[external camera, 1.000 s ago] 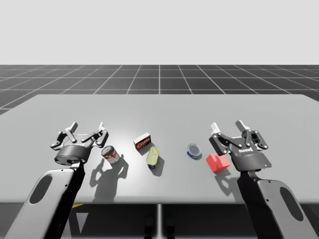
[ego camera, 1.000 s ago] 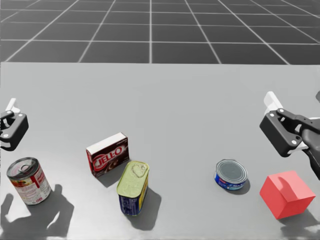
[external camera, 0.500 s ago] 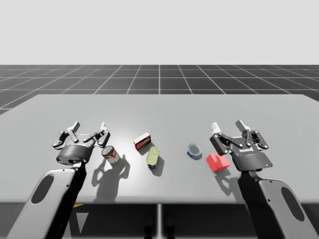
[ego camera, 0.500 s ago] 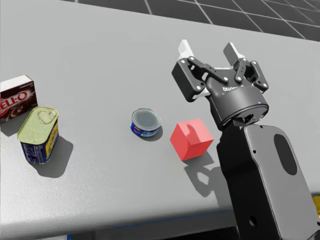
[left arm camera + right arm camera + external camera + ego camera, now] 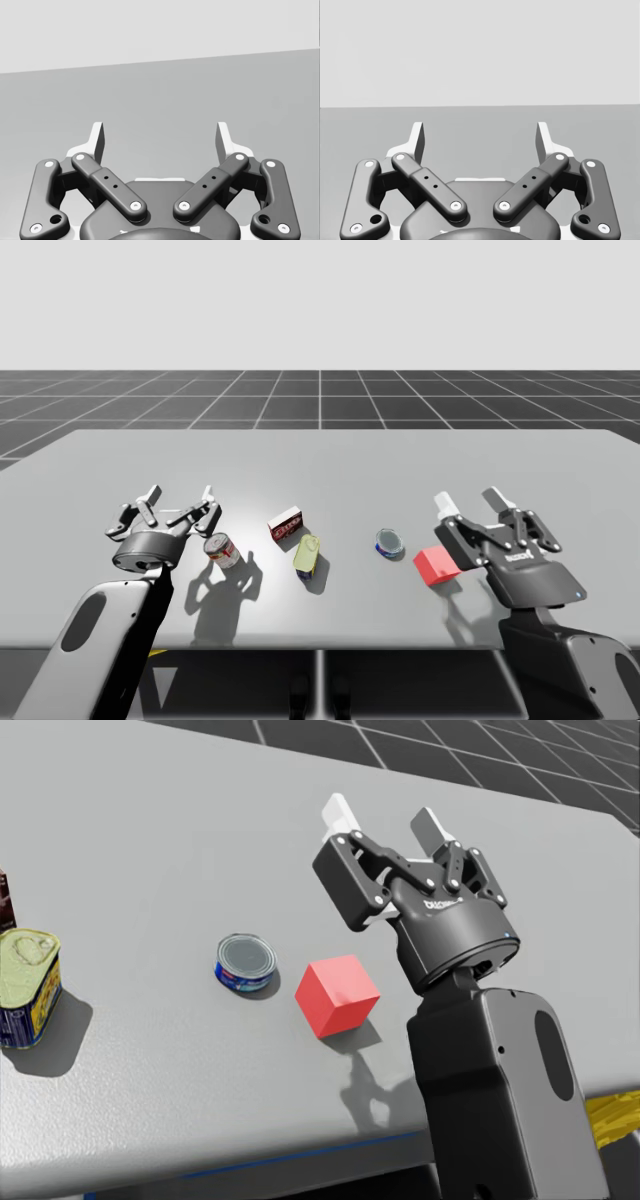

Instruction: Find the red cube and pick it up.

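The red cube (image 5: 436, 565) (image 5: 337, 995) rests on the grey table near its front edge, right of the middle. My right gripper (image 5: 472, 503) (image 5: 385, 818) (image 5: 480, 138) hovers open just right of and above the cube, fingers pointing away from me, nothing between them. My left gripper (image 5: 177, 496) (image 5: 160, 138) stands open over the table's left part, close to a red-labelled can, with only bare table ahead of its fingers.
A low blue can (image 5: 390, 543) (image 5: 245, 963) sits just left of the cube. Further left lie a yellow-topped tin (image 5: 308, 555) (image 5: 24, 984), a dark red box (image 5: 286, 525) and an upright red-labelled can (image 5: 222, 550). The table's front edge (image 5: 300, 1150) runs close below the cube.
My right arm has drawn back toward me and to the right, so its gripper stands a little further from the cube. My head has turned further right. The left arm is still.
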Robot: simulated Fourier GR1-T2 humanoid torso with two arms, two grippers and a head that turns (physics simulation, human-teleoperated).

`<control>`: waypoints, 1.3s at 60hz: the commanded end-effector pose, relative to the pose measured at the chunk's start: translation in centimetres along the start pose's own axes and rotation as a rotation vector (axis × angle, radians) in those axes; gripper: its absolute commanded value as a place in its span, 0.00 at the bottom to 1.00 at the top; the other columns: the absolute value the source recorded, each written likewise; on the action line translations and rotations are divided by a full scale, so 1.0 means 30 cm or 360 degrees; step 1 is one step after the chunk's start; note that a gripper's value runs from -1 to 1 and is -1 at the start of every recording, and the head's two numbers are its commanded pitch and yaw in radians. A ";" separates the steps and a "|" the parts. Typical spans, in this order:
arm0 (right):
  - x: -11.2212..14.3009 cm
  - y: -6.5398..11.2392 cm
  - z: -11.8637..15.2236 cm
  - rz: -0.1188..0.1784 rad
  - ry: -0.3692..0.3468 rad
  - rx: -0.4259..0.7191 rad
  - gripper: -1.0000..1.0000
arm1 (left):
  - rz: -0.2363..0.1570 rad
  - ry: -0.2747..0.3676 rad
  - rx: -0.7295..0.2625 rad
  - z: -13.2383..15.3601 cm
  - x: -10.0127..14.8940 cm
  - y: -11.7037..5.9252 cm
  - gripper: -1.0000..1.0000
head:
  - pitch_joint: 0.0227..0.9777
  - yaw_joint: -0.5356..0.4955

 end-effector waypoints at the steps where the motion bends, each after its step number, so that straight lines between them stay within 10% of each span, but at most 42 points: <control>1: 0.033 -0.019 0.078 0.0029 -0.0010 0.0012 0.00 | 0.0007 0.0005 -0.0001 0.001 0.000 0.002 0.00 | 0.88 0.11; 36: -0.130 -0.082 0.427 0.0126 0.0215 0.0049 0.00 | -0.0007 0.0015 -0.0011 0.000 -0.008 -0.012 0.00 | 0.89 0.07; 78: -0.357 -0.093 0.372 0.0054 0.0447 0.0028 0.00 | -0.0010 0.0013 -0.0002 0.003 -0.008 -0.016 0.00 | 0.89 0.08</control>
